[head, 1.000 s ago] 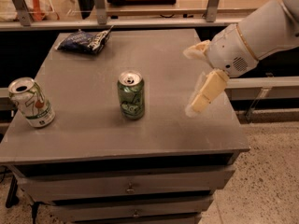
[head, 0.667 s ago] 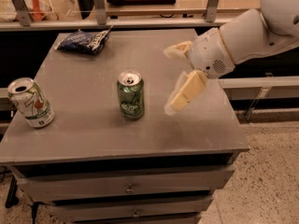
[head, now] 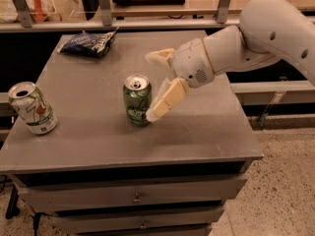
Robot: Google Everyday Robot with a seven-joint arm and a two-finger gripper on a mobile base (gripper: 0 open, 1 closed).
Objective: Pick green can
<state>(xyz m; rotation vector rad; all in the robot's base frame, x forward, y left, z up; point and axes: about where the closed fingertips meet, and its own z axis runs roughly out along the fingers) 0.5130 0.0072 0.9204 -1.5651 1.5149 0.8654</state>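
The counter (head: pixel 206 132) has a grey top with drawers (head: pixel 133 198) below and speckled floor (head: pixel 285 181) at 4 o'clock. The green can (head: pixel 137 100) stands upright mid-counter. The white can (head: pixel 32 108) stands at its 9 o'clock, well apart. The hand (head: pixel 151 86) sits at its 3 o'clock, released, with the lower finger just beside the can. The bag (head: pixel 88 43) lies at 11 o'clock by the far edge. A wooden shelf (head: pixel 197 6) runs behind.

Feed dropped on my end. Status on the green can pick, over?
Hand open, beside green can, not closed on it. Can upright on table. Nothing between; white can far left, chip bag at back.
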